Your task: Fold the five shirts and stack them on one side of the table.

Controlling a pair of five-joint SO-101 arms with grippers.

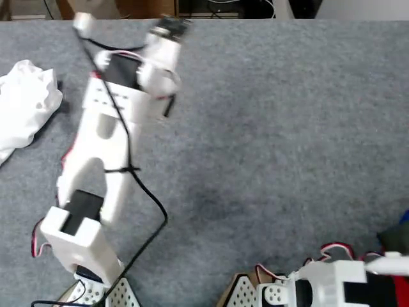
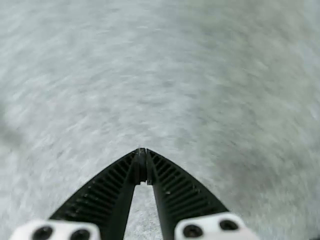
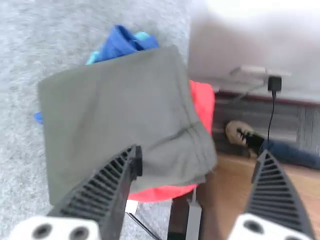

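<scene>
A crumpled white shirt (image 1: pixel 25 102) lies at the table's left edge. My left gripper (image 2: pixel 142 167) is shut with nothing in it and hangs over bare grey table; the high view shows it near the far edge (image 1: pixel 169 29), to the right of the white shirt. My right gripper (image 3: pixel 200 175) stands open above a stack at the table's right edge. There a folded grey shirt (image 3: pixel 120 115) lies on top, with a red shirt (image 3: pixel 202 105) and a blue shirt (image 3: pixel 120 42) showing from under it. In the high view only a bit of the stack (image 1: pixel 396 236) shows, at the right edge.
The grey felt table (image 1: pixel 275 128) is bare across the middle and right. The left arm's black cable (image 1: pixel 144 192) trails over the near left. Beyond the stack the table ends, with wooden floor (image 3: pixel 225 200) and a cable below.
</scene>
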